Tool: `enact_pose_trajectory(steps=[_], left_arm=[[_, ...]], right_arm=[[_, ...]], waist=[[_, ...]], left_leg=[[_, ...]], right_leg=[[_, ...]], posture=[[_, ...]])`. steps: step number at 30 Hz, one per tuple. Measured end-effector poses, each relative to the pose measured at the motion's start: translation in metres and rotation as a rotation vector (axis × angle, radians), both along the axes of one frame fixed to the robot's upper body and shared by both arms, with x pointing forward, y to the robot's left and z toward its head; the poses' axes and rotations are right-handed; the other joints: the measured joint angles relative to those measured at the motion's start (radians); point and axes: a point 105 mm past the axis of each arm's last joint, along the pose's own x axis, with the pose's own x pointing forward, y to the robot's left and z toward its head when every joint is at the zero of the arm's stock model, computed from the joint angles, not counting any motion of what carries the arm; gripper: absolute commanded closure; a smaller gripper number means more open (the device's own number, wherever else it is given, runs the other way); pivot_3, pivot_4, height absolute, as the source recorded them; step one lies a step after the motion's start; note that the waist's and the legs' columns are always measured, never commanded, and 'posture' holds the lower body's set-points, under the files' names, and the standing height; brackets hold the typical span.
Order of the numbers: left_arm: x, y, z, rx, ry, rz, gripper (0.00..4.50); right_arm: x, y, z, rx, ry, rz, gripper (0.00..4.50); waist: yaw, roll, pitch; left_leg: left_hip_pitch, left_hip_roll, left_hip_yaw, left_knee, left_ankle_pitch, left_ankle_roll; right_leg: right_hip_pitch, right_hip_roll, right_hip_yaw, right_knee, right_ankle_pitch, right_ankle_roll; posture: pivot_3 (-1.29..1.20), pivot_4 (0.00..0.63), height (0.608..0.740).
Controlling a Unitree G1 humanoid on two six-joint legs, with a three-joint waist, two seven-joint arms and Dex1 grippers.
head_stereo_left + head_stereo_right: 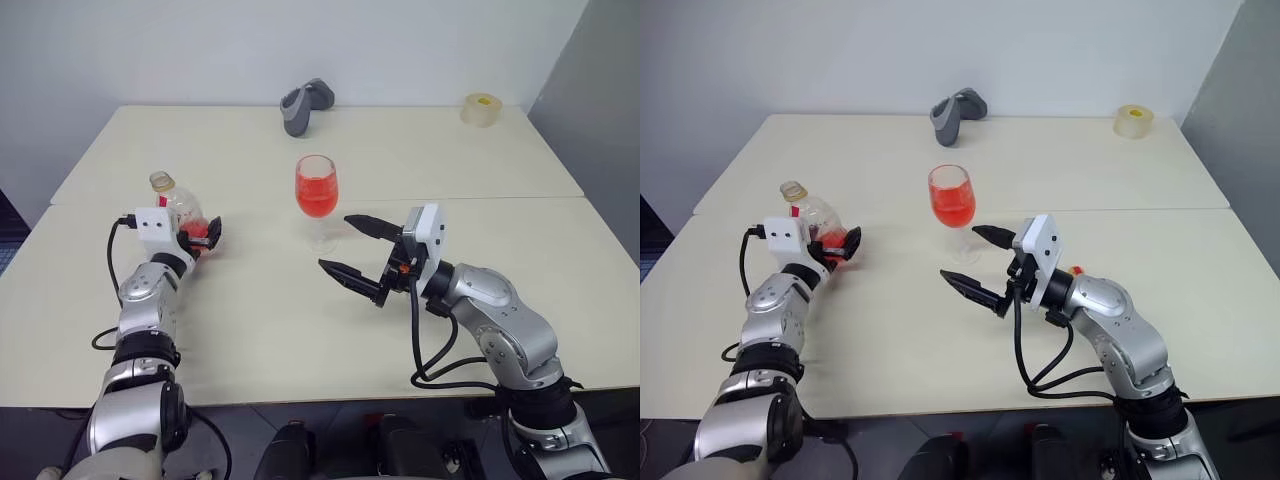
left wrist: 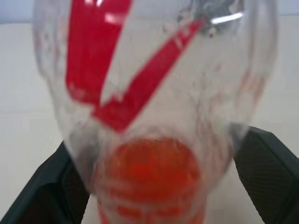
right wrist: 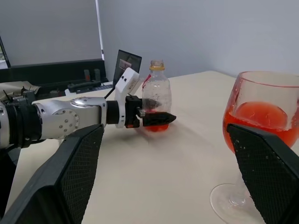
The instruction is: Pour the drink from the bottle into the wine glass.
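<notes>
The bottle (image 1: 178, 208) stands upright on the table (image 1: 290, 330) at the left, uncapped, with a little red-orange drink (image 2: 149, 172) left in its base. My left gripper (image 1: 206, 234) is open, with a finger on each side of the bottle's lower body. The wine glass (image 1: 317, 190) stands mid-table, its bowl about half full of the red-orange drink (image 3: 257, 116). My right gripper (image 1: 336, 241) hovers open just in front of the glass and to its right, with nothing between its fingers.
A grey curved object (image 1: 305, 105) lies at the table's back edge, and a roll of tape (image 1: 482, 108) sits at the back right corner. A seam runs across the table behind the glass. A laptop (image 3: 127, 63) stands beyond the table's left side.
</notes>
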Motion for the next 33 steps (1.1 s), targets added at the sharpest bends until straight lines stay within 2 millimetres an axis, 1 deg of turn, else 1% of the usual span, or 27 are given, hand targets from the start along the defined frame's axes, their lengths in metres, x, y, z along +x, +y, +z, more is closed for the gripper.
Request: enact_pose_trajectory(steps=[7,12,15,16,17,19,20,22,25,29,33], left_arm=[[-0.025,0.004,-0.002,-0.008,0.023,-0.001,0.04],[-0.045,0.011,-0.01,-0.026,0.067,0.027,0.04],[-0.065,0.011,-0.02,-0.033,0.115,0.023,0.04],[-0.077,0.007,-0.027,-0.033,0.143,0.01,0.04],[-0.084,0.006,-0.031,-0.037,0.163,0.005,0.04],[-0.104,-0.004,-0.039,-0.047,0.206,-0.022,0.04],[-0.108,-0.008,-0.04,-0.049,0.215,-0.033,0.04],[-0.117,-0.017,-0.039,-0.052,0.233,-0.058,0.04],[-0.123,-0.032,-0.037,-0.047,0.251,-0.102,0.04],[-0.122,-0.044,-0.032,-0.046,0.248,-0.129,0.04],[-0.111,-0.061,-0.023,-0.027,0.227,-0.155,0.04]], right_arm=[[-0.001,0.0,-0.002,0.0,0.009,-0.007,0.0],[-0.003,-0.001,-0.005,-0.001,0.014,-0.014,0.0],[-0.007,-0.005,-0.011,-0.008,0.031,-0.029,0.0],[-0.008,-0.01,-0.016,-0.012,0.048,-0.055,0.0],[-0.008,-0.014,-0.019,-0.016,0.062,-0.073,0.0],[-0.009,-0.027,-0.029,-0.012,0.105,-0.156,0.0],[-0.008,-0.032,-0.034,-0.014,0.127,-0.197,0.0],[-0.006,-0.042,-0.038,-0.012,0.138,-0.299,0.0],[0.0,-0.059,-0.043,-0.027,0.144,-0.464,0.0],[0.007,-0.074,-0.051,-0.052,0.163,-0.612,0.0],[0.011,-0.087,-0.063,-0.078,0.207,-0.762,0.0]], waist=[[0.0,0.0,0.0],[0.001,0.0,0.0],[0.001,0.0,0.0],[0.001,0.0,0.0],[0.002,0.0,0.0],[0.003,0.0,0.0],[0.005,0.001,0.0],[0.007,0.001,0.0],[0.009,0.001,0.0],[0.009,0.002,0.0],[0.01,0.002,0.0]], left_leg=[[0.0,0.0,0.0,0.0,0.0,0.0],[0.0,0.0,0.0,0.0,0.0,0.001],[0.0,0.0,0.0,-0.001,-0.001,0.001],[0.001,0.0,0.0,-0.001,-0.001,0.002],[0.001,0.0,0.0,-0.001,-0.002,0.003],[0.001,0.001,0.0,-0.001,-0.002,0.003],[0.001,0.001,0.0,-0.002,-0.002,0.003],[0.003,0.001,-0.001,-0.001,-0.003,0.004],[0.009,0.001,-0.002,-0.002,-0.003,0.005],[0.01,0.001,-0.002,-0.003,-0.003,0.005],[0.01,0.001,-0.002,-0.003,-0.003,0.005]], right_leg=[[0.0,0.0,0.0,0.0,0.0,0.0],[0.001,0.0,0.0,-0.001,0.0,0.0],[0.001,0.0,0.0,-0.001,0.0,0.0],[0.001,0.0,0.001,-0.002,0.0,0.0],[0.002,-0.001,0.001,-0.002,0.0,0.0],[0.002,-0.001,0.001,-0.003,0.0,0.0],[0.003,-0.001,0.0,-0.004,0.0,0.0],[0.006,0.0,-0.001,-0.004,0.0,0.0],[0.014,0.0,-0.002,-0.009,0.0,0.0],[0.015,0.001,-0.002,-0.01,0.0,0.0],[0.016,0.001,-0.002,-0.01,0.0,0.0]], posture=[[0.0,0.15,0.74],[0.0,0.15,0.74],[0.0,0.15,0.74],[0.0,0.15,0.74],[0.0,0.15,0.74],[0.0,0.15,0.74],[0.0,0.15,0.74],[0.0,0.15,0.74],[0.0,0.15,0.74],[0.0,0.15,0.74],[0.0,0.15,0.74]])
